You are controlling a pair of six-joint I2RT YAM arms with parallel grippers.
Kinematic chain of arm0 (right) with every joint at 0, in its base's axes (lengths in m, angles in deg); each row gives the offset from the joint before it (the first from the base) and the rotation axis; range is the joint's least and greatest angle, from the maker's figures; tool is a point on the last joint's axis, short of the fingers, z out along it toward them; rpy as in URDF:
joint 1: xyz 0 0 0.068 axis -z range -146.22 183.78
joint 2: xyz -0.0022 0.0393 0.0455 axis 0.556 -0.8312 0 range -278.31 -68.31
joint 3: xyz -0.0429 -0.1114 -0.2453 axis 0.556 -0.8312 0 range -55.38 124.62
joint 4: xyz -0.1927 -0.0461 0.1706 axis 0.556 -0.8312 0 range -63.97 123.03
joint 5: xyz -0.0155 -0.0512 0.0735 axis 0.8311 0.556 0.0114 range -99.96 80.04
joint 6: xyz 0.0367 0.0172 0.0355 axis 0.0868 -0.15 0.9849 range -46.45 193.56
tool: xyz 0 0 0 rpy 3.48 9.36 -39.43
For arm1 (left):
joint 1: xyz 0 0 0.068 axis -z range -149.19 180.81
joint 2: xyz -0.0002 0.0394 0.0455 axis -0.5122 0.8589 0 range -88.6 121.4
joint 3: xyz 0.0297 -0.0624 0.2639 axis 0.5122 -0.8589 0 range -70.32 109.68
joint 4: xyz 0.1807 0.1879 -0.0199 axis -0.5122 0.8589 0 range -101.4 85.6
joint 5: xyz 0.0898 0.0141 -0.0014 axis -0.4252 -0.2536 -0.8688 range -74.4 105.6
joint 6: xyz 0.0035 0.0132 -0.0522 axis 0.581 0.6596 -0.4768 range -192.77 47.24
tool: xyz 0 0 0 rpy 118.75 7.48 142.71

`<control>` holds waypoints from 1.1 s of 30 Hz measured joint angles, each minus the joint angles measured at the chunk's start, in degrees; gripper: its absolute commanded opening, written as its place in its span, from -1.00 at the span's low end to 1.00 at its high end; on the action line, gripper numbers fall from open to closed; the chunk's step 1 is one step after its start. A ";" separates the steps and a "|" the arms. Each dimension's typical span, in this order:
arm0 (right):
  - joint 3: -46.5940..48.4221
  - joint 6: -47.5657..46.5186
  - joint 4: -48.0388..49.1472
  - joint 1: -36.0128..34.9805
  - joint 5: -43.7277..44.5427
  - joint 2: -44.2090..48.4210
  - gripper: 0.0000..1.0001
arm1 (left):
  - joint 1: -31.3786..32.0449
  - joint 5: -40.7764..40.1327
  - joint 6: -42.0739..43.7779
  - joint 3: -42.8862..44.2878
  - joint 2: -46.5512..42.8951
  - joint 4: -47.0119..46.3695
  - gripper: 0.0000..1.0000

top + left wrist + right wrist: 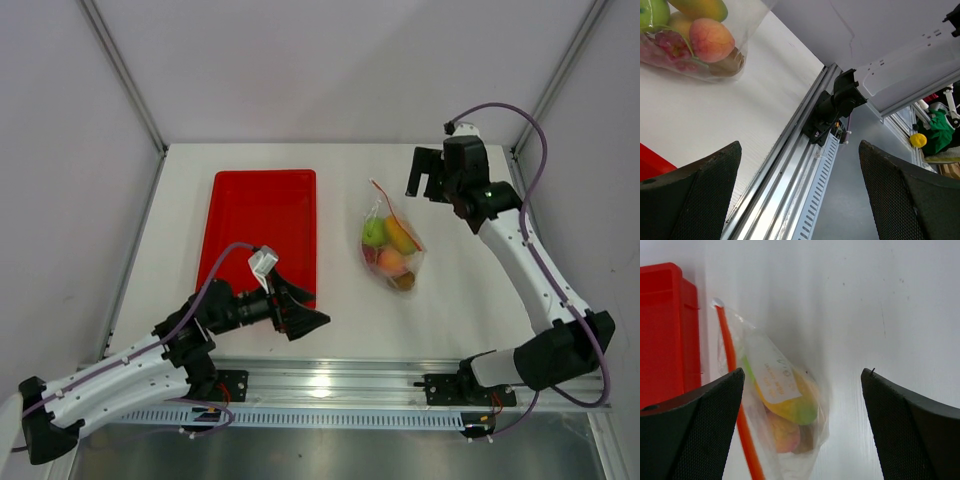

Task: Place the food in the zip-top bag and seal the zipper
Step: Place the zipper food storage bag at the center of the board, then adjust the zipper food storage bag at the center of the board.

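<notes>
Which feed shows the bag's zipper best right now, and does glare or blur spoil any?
Right wrist: zipper large but slightly soft, fruit hazy through the zip-top bag. Top external: sharp, evenly lit, zipper only a thin line, glare on the rail. Left wrist: fruit crisp, bag cropped, zipper out of frame.

Clear crinkly plastic zip-top bag point(392, 245), glossy red plastic tray point(262, 215), matt white table point(470, 290), brushed metal rail point(330, 385)
</notes>
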 measured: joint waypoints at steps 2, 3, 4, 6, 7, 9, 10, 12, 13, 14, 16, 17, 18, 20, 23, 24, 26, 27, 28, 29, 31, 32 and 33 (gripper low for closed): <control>-2.58 0.87 -0.63 -1.53 1.29 2.38 0.99 | 0.00 -0.17 -0.46 -0.15 -0.52 0.50 0.99; -4.17 1.31 -1.14 -2.54 1.95 3.58 0.99 | 0.00 -0.35 -0.74 -0.26 -0.94 0.81 0.99; -5.95 1.77 -1.49 -3.65 2.43 4.72 0.99 | 0.00 -0.52 -0.98 -0.48 -1.22 0.83 0.99; -9.14 2.54 -2.80 -5.75 3.10 6.80 0.99 | 0.00 -0.72 -1.27 -0.96 -1.57 0.94 0.99; -10.84 2.86 -3.04 -6.71 3.08 7.98 0.99 | 0.00 -0.90 -1.51 -1.18 -1.66 1.01 0.99; -13.46 3.08 -3.76 -7.91 2.49 10.69 0.99 | 0.00 -1.16 -1.99 -1.49 -1.68 1.11 0.99; -14.40 3.08 -3.98 -8.15 2.05 12.09 0.99 | 0.00 -1.20 -2.23 -1.64 -1.68 1.14 0.99; -15.56 3.06 -4.59 -9.07 0.96 15.65 0.99 | 0.00 -1.36 -2.56 -2.08 -1.68 1.07 0.99; -15.63 3.06 -4.70 -9.57 0.57 16.55 0.99 | 0.00 -1.38 -2.71 -2.34 -1.66 1.07 0.99; -15.87 3.02 -4.52 -10.14 0.02 17.73 0.99 | 0.00 -1.38 -2.93 -2.56 -1.62 1.05 0.99; -16.79 2.69 -3.78 -11.19 -1.88 20.41 0.99 | 0.00 -1.36 -3.10 -2.82 -1.27 1.03 0.99; -17.27 2.36 -3.48 -11.56 -2.95 21.33 0.98 | 0.00 -1.36 -3.37 -2.89 -0.92 0.92 0.99; -17.62 1.97 -3.19 -11.76 -4.04 21.84 0.99 | 0.00 -1.33 -3.48 -2.93 -0.63 0.70 0.99; -17.79 1.29 -2.54 -11.78 -6.01 21.07 0.99 | 0.00 -1.29 -3.50 -2.95 -0.07 0.44 0.99; -17.79 0.26 -1.25 -12.00 -7.58 16.79 0.99 | 0.00 -1.05 -3.56 -2.99 0.57 -0.02 0.99; -17.75 -0.17 -0.94 -12.17 -7.67 14.60 0.97 | 0.00 -1.01 -3.67 -3.04 0.63 -0.15 0.99; -17.70 -1.20 -0.61 -12.70 -7.54 9.90 0.90 | 0.00 -0.98 -3.89 -3.06 0.48 -0.35 0.99; -17.49 -1.84 -0.61 -13.03 -7.30 7.43 0.80 | 0.00 -0.98 -3.93 -3.08 0.37 -0.46 0.99; -17.09 -2.56 -0.63 -13.35 -7.08 4.96 0.73 | 0.00 -0.98 -3.96 -3.13 0.20 -0.52 0.99; -16.72 -3.28 -0.55 -13.70 -6.82 2.75 0.47 | 0.00 -0.98 -3.96 -3.15 -0.02 -0.57 0.99; -15.39 -4.66 -1.20 -14.29 -5.90 -0.70 0.18 | 0.00 -0.96 -3.96 -3.15 -0.52 -0.55 0.99; -14.38 -5.14 -1.33 -14.56 -5.75 -1.99 -0.25 | 0.00 -0.98 -3.96 -3.15 -0.76 -0.55 0.99; -13.33 -5.88 -1.33 -14.80 -5.60 -2.89 -0.47 | 0.00 -0.98 -3.96 -3.15 -0.96 -0.55 0.99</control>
